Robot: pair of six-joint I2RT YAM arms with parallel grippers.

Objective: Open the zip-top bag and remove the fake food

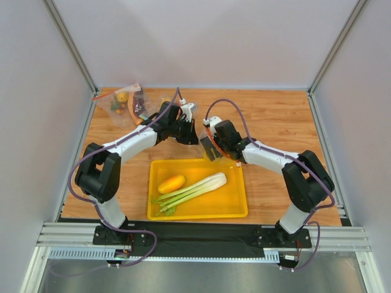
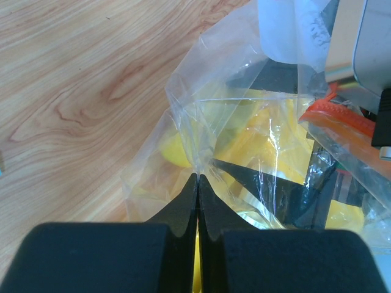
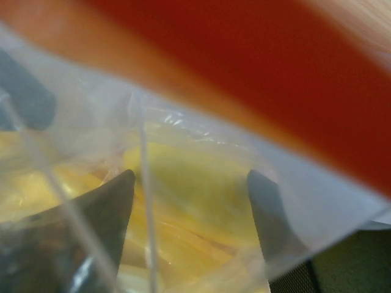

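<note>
The clear zip-top bag [image 1: 206,138] hangs between my two grippers above the back edge of the yellow tray [image 1: 198,215]. Its red-orange zip strip [image 2: 333,116] shows at the right of the left wrist view and as a blur in the right wrist view [image 3: 256,67]. My left gripper [image 2: 198,177] is shut on a fold of the bag's plastic. The yellow fruit [image 2: 174,149] lies inside the bag just beyond it. My right gripper [image 3: 190,183] is open, its fingers wide apart behind the plastic, with a blurred yellow shape between them. The orange fruit [image 1: 171,183] and the celery stalk [image 1: 195,189] lie in the tray.
Smaller clear bags [image 1: 125,104] holding a purple eggplant and small pieces lie at the back left corner. White walls enclose the wooden table [image 1: 275,122] on three sides. Both arms meet over the table's middle.
</note>
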